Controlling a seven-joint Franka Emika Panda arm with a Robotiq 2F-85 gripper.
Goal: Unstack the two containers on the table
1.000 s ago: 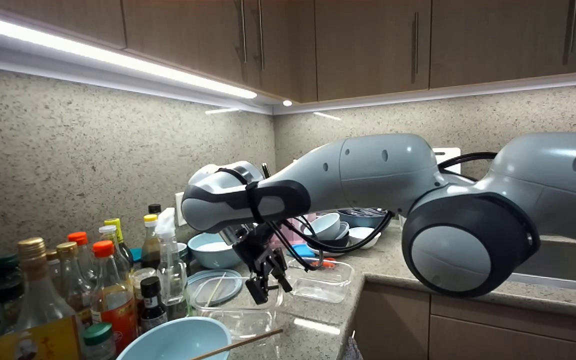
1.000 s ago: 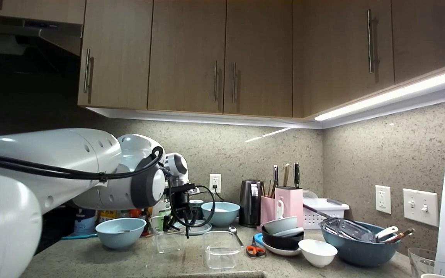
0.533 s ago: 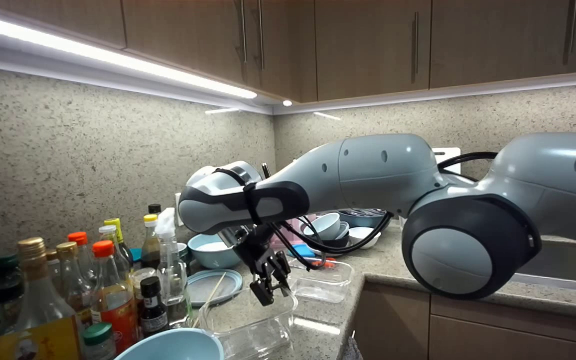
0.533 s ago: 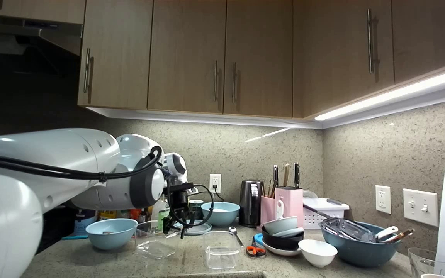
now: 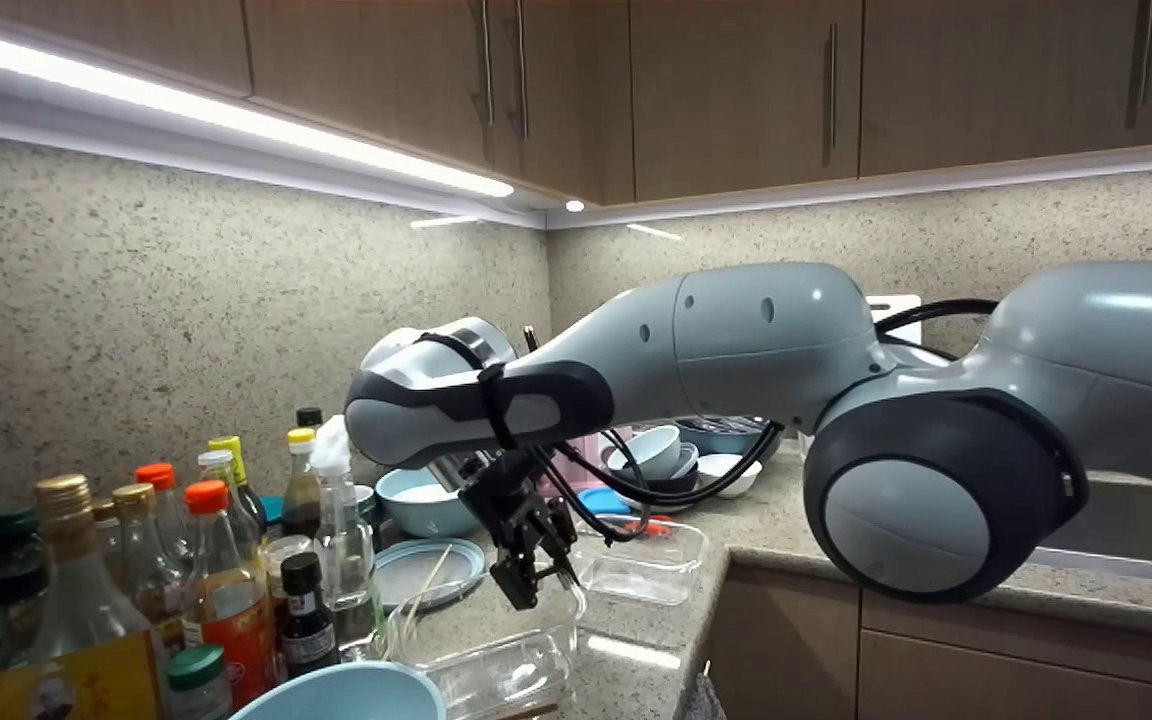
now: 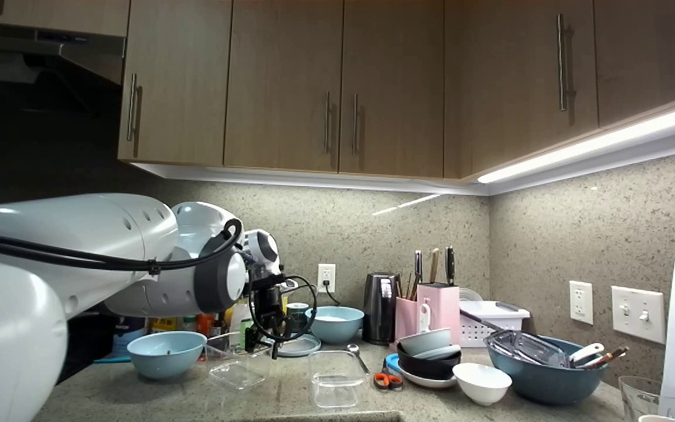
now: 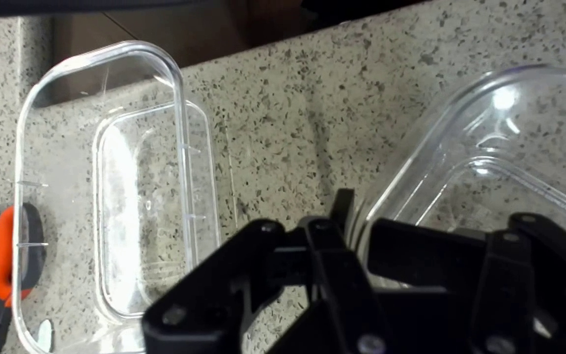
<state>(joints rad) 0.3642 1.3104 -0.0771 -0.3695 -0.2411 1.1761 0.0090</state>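
Two clear plastic containers stand apart on the speckled countertop. One container shows beside the light blue bowl in both exterior views, looking slightly tilted, and large at right in the wrist view. My gripper has its fingers close together on either side of this container's rim and looks shut on it. In the exterior views the gripper is at the container's corner. The other container sits upright, free of the gripper, near the counter edge, at left in the wrist view.
A light blue bowl is right beside the held container. Several bottles and a spray bottle line the wall. A blue-rimmed lid or plate lies behind. Scissors and stacked dishes are beyond the other container.
The container at my gripper has turned and shifted toward the blue bowl, and the bowl has slid away with it. My gripper has moved slightly the same way. The other container has not moved.
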